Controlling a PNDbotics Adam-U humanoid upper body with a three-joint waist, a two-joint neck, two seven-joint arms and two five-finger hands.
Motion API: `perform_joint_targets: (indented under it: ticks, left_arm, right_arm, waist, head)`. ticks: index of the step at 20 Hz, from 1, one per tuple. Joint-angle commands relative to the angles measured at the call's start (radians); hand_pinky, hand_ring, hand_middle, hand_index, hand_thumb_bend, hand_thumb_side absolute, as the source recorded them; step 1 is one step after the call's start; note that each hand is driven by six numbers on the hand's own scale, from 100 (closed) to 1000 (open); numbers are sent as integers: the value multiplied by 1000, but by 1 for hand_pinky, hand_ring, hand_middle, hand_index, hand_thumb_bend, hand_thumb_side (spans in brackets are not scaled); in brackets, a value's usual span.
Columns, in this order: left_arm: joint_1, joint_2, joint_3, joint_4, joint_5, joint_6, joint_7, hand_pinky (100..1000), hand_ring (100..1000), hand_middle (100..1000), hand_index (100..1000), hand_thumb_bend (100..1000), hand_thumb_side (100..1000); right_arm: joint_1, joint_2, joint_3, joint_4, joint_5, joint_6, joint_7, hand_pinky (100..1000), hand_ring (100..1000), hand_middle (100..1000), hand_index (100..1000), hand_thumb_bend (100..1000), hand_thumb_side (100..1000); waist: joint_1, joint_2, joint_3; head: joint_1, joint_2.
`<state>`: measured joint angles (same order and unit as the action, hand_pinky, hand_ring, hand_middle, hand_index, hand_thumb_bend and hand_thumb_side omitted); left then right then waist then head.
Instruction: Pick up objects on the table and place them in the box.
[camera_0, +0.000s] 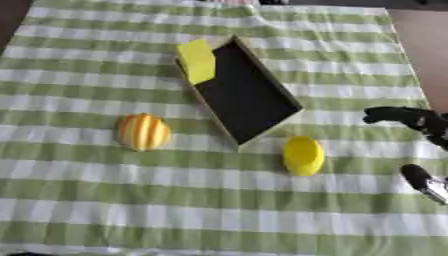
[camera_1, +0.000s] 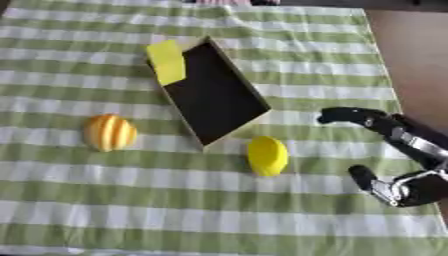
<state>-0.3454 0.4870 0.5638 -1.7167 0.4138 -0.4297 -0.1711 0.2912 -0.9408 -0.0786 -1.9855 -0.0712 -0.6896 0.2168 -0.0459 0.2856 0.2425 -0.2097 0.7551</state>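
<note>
A green-and-white striped cloth (camera_0: 105, 200) covers the table, and everything to be handled sits on it.

Farthest left lies a round orange object (camera_0: 143, 131) with pale ribs running along it — it rests alone on the cloth, well apart from the rest.

To its right, near the middle, stands the box (camera_0: 242, 92), a long shallow tray with light walls and a dark floor, set askew so one corner points toward the near side. A thick yellow block (camera_0: 198, 61) lies over its far-left end, partly across the rim; whether it is inside or only leaning on the wall cannot be told.

Just right of the box's near corner sits a yellow oval object (camera_0: 303, 155), on the cloth and outside the box, close to the wall but not touching it.

Farther right comes the robot's right hand (camera_1: 407, 150), black with silver parts, entering from the right edge. Its thumb and fingers are spread wide — one dark tip reaches toward the far side, another toward the near side — and it holds nothing. The yellow oval lies to its left, apart from it.
</note>
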Motion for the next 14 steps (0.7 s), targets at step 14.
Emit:
perform_joint_targets:
  ticks: [14]
  left_arm:
    - [-29, 15, -10, -33, 3, 23, 0, 748, 815, 727, 768, 100, 567]
  right_arm:
    - [-85, -63, 60, -14, 380, 52, -175, 1000, 1000, 883, 1000, 100, 221]
  waist:
    - [-5, -18, 30]
  head:
    - [-33, -7]
